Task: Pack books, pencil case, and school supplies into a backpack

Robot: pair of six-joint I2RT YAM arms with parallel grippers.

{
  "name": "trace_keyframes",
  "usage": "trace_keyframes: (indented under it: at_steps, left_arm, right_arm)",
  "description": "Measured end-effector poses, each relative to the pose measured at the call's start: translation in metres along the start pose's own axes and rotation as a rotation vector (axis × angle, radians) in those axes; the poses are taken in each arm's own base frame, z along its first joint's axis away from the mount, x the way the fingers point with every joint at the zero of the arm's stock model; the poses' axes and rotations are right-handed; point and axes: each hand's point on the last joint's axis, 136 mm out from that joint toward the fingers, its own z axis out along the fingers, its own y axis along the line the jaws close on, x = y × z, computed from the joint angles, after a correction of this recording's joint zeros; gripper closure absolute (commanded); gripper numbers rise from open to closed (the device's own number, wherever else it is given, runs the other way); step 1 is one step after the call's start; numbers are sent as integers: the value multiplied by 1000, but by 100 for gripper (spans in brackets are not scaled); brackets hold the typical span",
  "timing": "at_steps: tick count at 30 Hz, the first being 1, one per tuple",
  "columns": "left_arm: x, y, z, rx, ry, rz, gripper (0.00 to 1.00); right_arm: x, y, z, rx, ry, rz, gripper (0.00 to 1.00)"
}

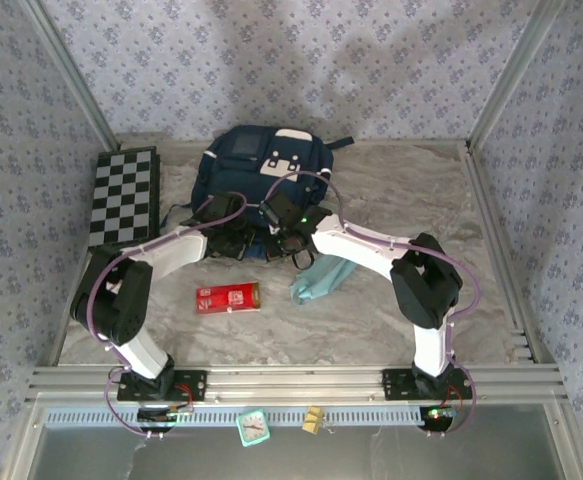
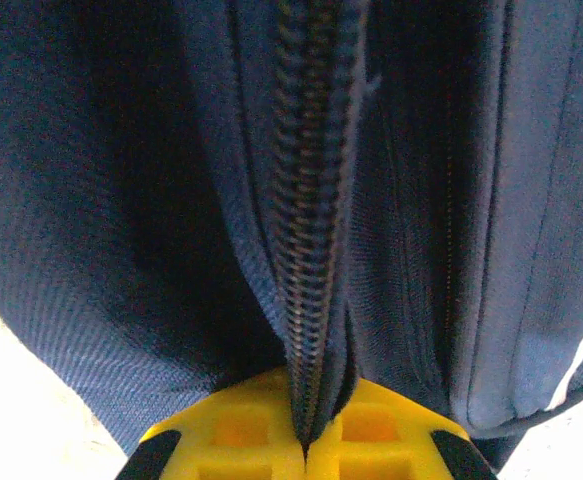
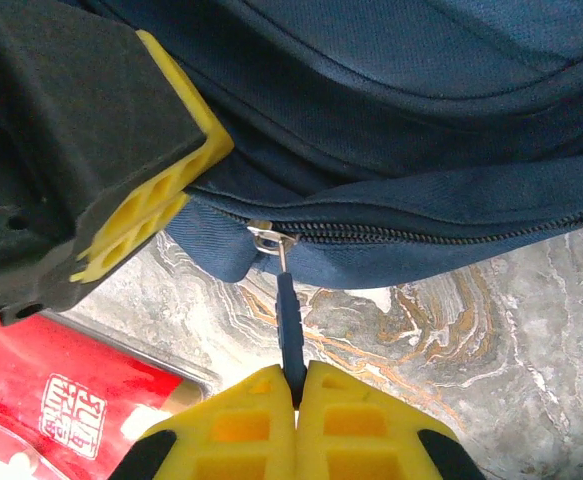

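You appear to be unzipping the backpack, which lies mid-table at the far side: your right gripper pinches shut on the blue zipper pull, and your left gripper clamps the zipper seam. Next, likely draw the pull along the teeth against that brace. White print on the red box is unreadable.

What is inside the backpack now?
Nothing can be seen: the backpack fabric covers its inside, and the zipper looks closed beside the pull held by the right claw.
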Motion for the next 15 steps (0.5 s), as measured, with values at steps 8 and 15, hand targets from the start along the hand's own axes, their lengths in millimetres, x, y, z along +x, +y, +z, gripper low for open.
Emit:
trace_keyframes:
  at_steps: [8, 15]
  left_arm:
    - [-21, -7, -31, 38, -39, 22, 100]
    - [-41, -1, -52, 39, -109, 38, 100]
  right_arm:
    - [30, -29, 5, 67, 49, 3, 100]
    - [45, -83, 0, 144, 93, 89, 100]
